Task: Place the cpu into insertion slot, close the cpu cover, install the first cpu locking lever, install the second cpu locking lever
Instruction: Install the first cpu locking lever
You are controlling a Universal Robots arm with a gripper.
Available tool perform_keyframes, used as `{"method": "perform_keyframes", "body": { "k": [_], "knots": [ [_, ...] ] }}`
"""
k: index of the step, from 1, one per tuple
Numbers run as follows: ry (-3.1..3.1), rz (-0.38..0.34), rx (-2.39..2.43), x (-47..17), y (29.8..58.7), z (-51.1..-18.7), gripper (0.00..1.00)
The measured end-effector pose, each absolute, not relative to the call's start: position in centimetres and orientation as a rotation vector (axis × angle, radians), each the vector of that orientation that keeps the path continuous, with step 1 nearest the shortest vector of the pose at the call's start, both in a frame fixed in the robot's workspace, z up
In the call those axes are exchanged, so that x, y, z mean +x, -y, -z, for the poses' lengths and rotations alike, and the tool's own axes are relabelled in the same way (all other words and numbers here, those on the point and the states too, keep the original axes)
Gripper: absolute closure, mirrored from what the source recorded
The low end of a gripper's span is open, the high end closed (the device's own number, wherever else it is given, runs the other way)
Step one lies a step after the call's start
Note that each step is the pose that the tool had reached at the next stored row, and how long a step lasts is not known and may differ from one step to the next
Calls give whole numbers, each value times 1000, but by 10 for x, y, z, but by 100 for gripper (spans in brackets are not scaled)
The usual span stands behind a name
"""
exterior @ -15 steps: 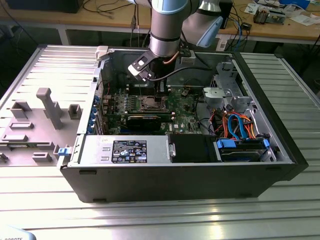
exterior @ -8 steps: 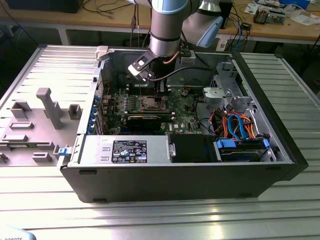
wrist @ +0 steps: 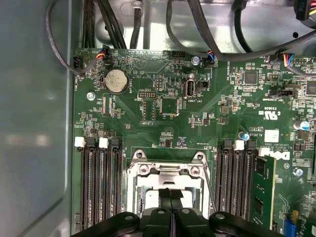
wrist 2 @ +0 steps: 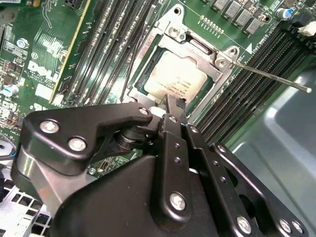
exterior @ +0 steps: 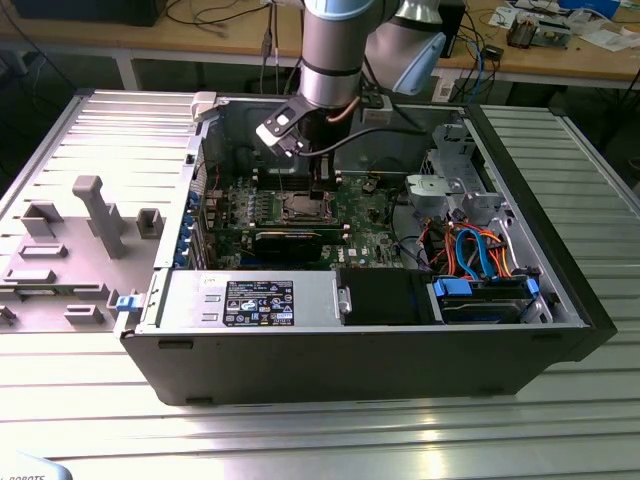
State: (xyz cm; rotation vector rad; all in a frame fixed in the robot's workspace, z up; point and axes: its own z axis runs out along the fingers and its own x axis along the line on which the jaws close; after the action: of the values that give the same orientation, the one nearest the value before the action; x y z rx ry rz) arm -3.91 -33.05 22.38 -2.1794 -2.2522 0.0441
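The claw (wrist 2: 173, 104) has its two fingers pressed together and holds nothing. Its tip sits right at the edge of the cpu cover (wrist 2: 211, 69). The cover lies flat over the cpu (wrist 2: 175, 79), whose dull silver top shows through the window. The cpu sits in the insertion slot (exterior: 304, 208), in the middle of the exterior view, on the green board (wrist: 163, 106). One thin locking lever (wrist 2: 269, 76) sticks out loose. I think the cover step is about done. Latching so thin a lever calls for a slow, careful push.
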Motion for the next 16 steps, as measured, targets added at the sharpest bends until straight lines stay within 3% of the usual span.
{"method": "perform_keyframes", "body": {
  "k": [16],
  "knots": [
    [2252,-44,-2179,-39,331,-251,89]
  ]
}}
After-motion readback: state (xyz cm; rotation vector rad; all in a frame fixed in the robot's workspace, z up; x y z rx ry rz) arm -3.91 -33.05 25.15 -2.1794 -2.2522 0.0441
